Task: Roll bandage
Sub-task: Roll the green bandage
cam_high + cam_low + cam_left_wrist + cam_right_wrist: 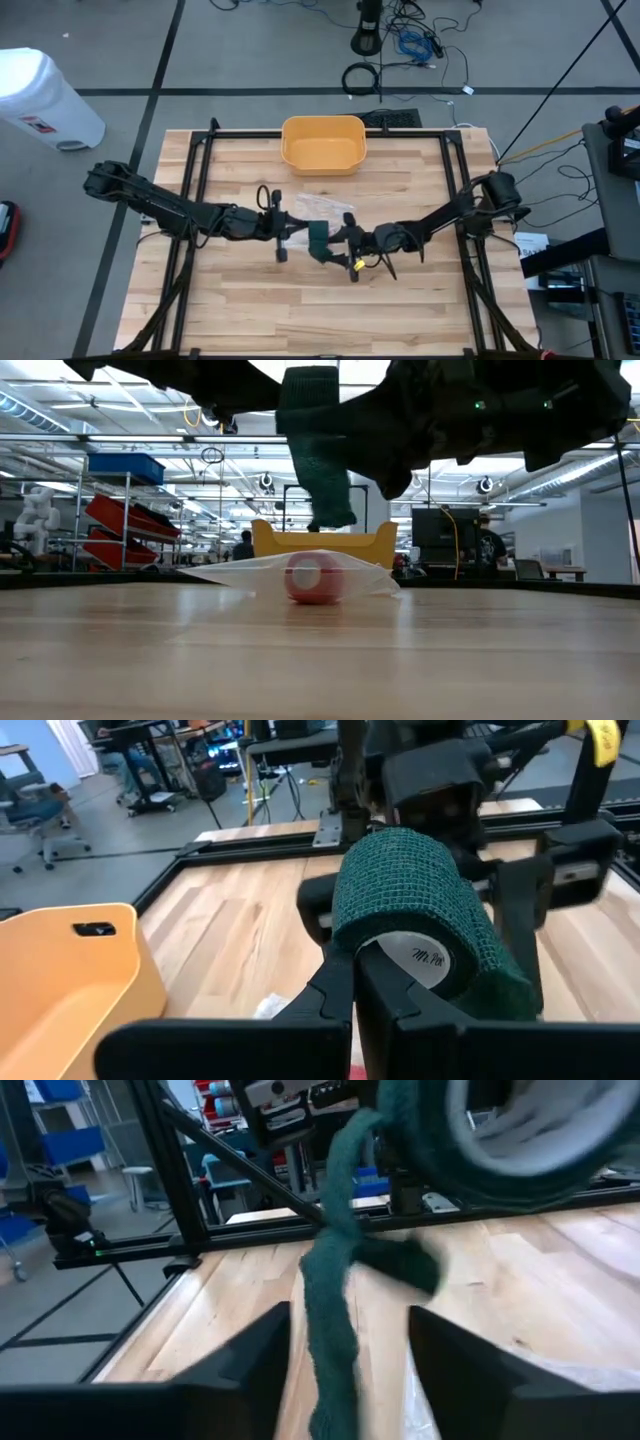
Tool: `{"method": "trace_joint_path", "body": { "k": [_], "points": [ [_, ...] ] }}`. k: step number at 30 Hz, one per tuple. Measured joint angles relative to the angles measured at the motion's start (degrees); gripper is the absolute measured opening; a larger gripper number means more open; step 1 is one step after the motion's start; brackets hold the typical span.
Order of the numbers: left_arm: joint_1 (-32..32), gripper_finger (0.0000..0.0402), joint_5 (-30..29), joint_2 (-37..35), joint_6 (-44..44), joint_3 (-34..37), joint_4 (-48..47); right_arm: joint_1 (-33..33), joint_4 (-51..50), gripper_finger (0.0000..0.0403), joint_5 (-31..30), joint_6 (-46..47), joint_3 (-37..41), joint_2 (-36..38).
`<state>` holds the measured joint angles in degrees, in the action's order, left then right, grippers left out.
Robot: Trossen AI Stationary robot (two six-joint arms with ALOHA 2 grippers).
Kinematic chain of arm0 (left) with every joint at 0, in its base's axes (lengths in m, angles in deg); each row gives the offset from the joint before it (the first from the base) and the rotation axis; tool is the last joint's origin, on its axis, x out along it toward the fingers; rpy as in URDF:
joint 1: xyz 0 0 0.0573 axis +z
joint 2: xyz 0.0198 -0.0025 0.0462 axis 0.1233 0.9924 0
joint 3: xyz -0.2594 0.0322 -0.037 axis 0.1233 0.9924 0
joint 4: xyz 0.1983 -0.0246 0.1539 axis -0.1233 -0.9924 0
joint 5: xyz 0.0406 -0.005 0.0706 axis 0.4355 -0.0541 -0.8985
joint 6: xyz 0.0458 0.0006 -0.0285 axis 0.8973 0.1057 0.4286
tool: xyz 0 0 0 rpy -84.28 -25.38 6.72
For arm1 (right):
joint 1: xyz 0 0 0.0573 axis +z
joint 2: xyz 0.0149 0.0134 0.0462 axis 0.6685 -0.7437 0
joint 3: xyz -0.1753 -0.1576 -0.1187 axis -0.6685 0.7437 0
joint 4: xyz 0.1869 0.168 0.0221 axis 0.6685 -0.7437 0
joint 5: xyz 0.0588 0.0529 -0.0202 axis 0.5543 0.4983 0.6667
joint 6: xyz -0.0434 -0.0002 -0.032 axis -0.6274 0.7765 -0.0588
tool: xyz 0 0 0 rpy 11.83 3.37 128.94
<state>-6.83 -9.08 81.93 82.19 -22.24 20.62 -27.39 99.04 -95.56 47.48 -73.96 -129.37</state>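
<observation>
Bandage (410,905): dark green roll, white core, loose crumpled tail hanging.
Left gripper (355,982): clamped on roll.
Right gripper (348,1342): spread, tail between fingers, ungripped.

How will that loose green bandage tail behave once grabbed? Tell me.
Probably floppy: the bandage tail hangs limp and twisted from the green roll, which the left claw holds shut. It looks light and crinkly, so likely grippy rather than slippery. The right claw stands open around it; pulling may stretch or unwind it.
</observation>
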Motion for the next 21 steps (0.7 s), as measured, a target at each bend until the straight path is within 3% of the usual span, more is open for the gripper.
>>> {"method": "trace_joint_path", "body": {
  "k": [6,15,21],
  "points": [
    [0.0,0.0,-3.3,0.0,2.5,0.0,-1.0,0.9,0.2,0.0019,-0.2,-3.8,-0.6,-0.5],
    [0.4,0.0,-5.0,0.0,5.7,0.0,-3.4,5.2,-0.3,0.0,3.4,-8.9,-3.7,4.9],
    [0.4,0.0,-5.0,1.2,5.6,0.0,-4.3,5.4,-14.1,0.0,4.2,-13.1,-9.4,11.3]
  ]
}}
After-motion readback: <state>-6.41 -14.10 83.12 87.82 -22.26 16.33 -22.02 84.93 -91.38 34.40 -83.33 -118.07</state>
